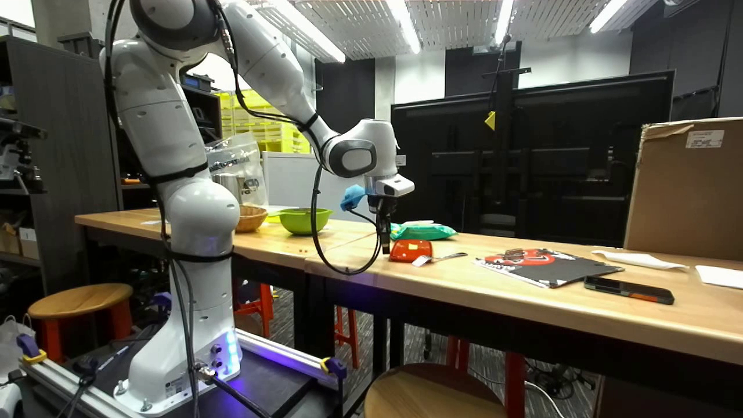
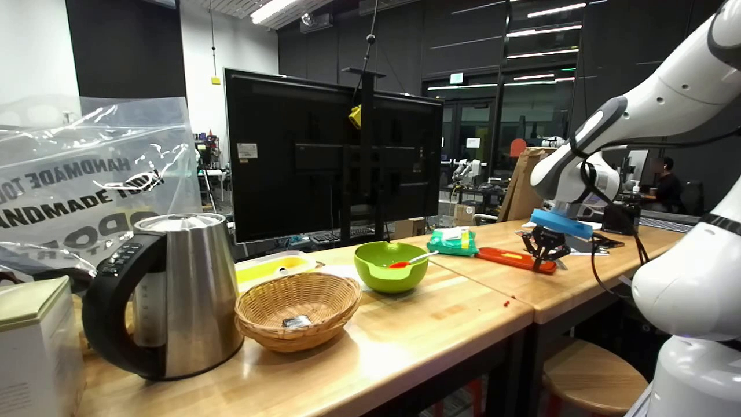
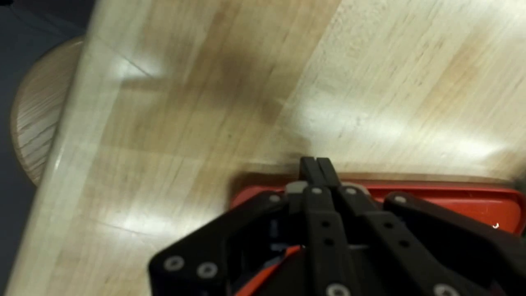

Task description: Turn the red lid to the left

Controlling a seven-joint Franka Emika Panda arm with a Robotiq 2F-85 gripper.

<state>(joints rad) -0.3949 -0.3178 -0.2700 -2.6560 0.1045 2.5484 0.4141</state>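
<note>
My gripper (image 3: 316, 160) is clenched, finger against finger, with nothing seen between. In my wrist view the tips reach past the long edge of the red lid (image 3: 452, 201), which runs out toward 4 o'clock; whether I touch it, I cannot tell. I judge the step in hand to be the turn itself or lining up for it; next I should press sideways near this end, gently, so the lid swings rather than slides.

From my tips in an exterior view, the wooden table (image 3: 254, 102) carries a teal packet (image 1: 422, 232) at 2 o'clock, dark sheets (image 1: 545, 269) and a phone (image 1: 628, 289) just past 3, and a green bowl (image 1: 299, 221) near 10. Farther out, a black screen (image 1: 560, 133) stands at 2 o'clock, a cardboard box (image 1: 691, 191) between 2 and 3, a stool (image 1: 435, 395) below, between 5 and 6.
</note>
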